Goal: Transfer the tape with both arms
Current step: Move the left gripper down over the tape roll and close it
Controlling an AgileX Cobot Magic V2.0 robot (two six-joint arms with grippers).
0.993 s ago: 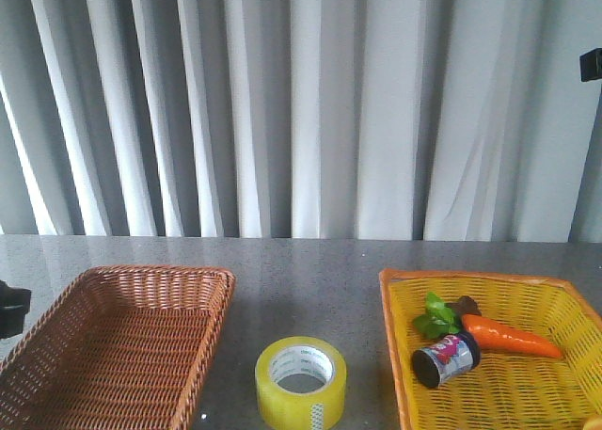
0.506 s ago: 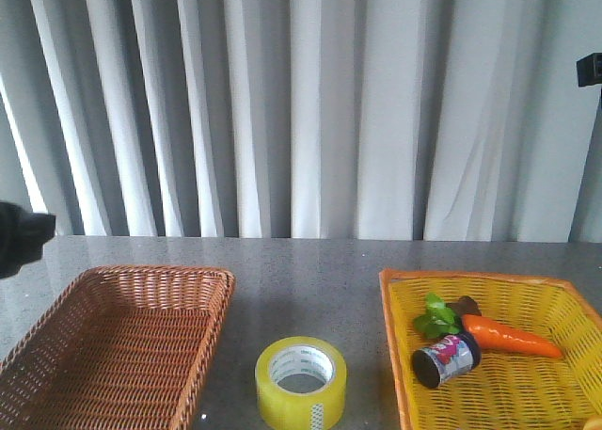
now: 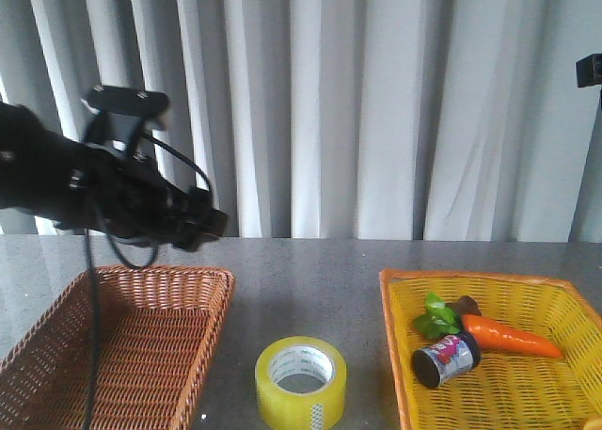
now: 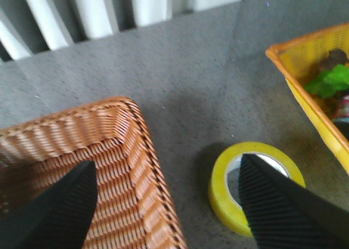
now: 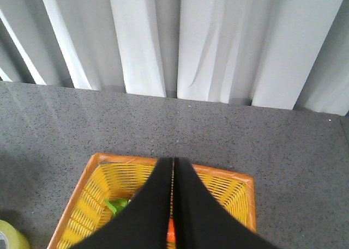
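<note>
- Risk number one, as I see it: the brown woven wicker basket (image 3: pixel 118 341) sits just beside the wide roll of translucent yellow packing tape with the white printed core (image 3: pixel 301 381). If the left gripper (image 4: pixel 163 205) drops straight down from where it hangs, one finger looks likely to land on the basket's rim or inside it instead of clearing it, so it needs to slide over toward the roll first.
- Second worry: the roll lies flat on the grey speckled tabletop (image 3: pixel 310 270), hole facing up. A pinch across the whole width could slip off that slick curved side and shove the roll toward the yellow plastic mesh basket (image 3: pixel 527 392). One finger into the core, one outside, seems the safer bet.
- Left gripper is spread wide, nothing between the fingers. In the left wrist view one finger (image 4: pixel 52 216) hangs over the wicker basket and the other overlaps the near edge of the roll, so the tape sits off to one side of the gap, not centred, and clearly below.
- From the front, the left black arm with its cable loop (image 3: pixel 103 190) hovers above the wicker basket's far corner; the tape is nearer the camera and further toward the middle of the table.
- Right gripper (image 5: pixel 173 205) has its fingers pressed together, holding nothing, parked over the yellow basket. The tape just peeks in at a corner of that view, well apart from it.
</note>
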